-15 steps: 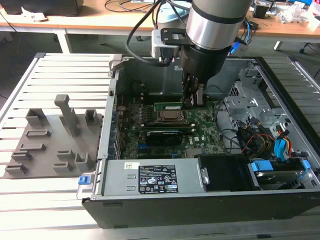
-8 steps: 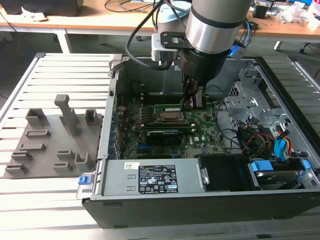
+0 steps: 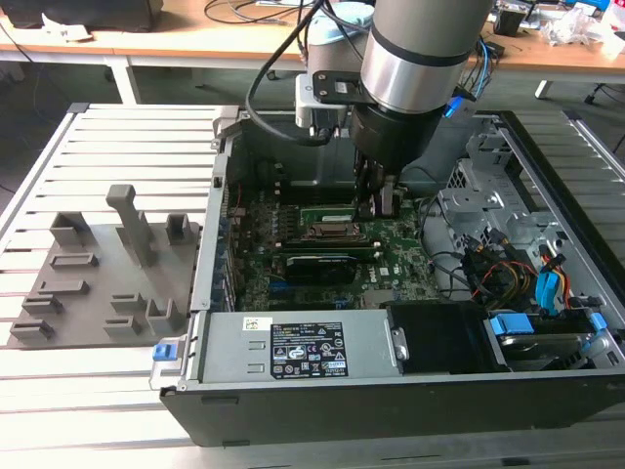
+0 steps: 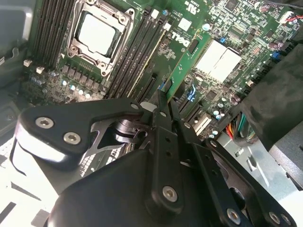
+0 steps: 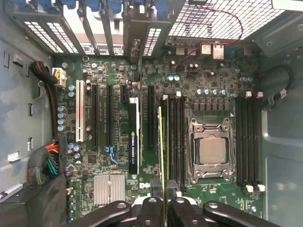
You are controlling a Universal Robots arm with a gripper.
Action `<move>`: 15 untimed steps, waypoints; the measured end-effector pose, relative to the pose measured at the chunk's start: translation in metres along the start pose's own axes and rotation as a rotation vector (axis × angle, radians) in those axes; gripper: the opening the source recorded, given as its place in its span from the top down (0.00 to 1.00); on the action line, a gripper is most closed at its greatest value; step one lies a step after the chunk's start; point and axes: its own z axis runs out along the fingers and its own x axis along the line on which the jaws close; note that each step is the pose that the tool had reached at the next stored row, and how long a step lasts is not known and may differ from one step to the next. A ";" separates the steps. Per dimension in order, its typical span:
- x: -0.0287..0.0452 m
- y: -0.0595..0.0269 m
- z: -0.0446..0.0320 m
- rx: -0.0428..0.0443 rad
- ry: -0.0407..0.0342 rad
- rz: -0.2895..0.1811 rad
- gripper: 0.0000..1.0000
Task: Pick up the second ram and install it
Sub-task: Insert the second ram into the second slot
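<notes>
The open black computer case (image 3: 410, 391) lies on the slatted metal bench (image 3: 117, 147); at the exterior view's left lies a grey plastic fixture tray (image 3: 98, 283). Inside the case, the slim green ram stick (image 5: 161, 146) stands beside the square metal CPU socket (image 5: 211, 150).

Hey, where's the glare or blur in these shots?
Second wrist view: glare whitens the CPU socket and heatsink; the fingers look soft up close. First wrist view: evenly lit, bright vent grille. Exterior view: arm shades the motherboard.
</notes>
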 end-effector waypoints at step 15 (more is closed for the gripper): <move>-0.0083 0.0010 0.0104 0.0000 0.0000 0.000 0.86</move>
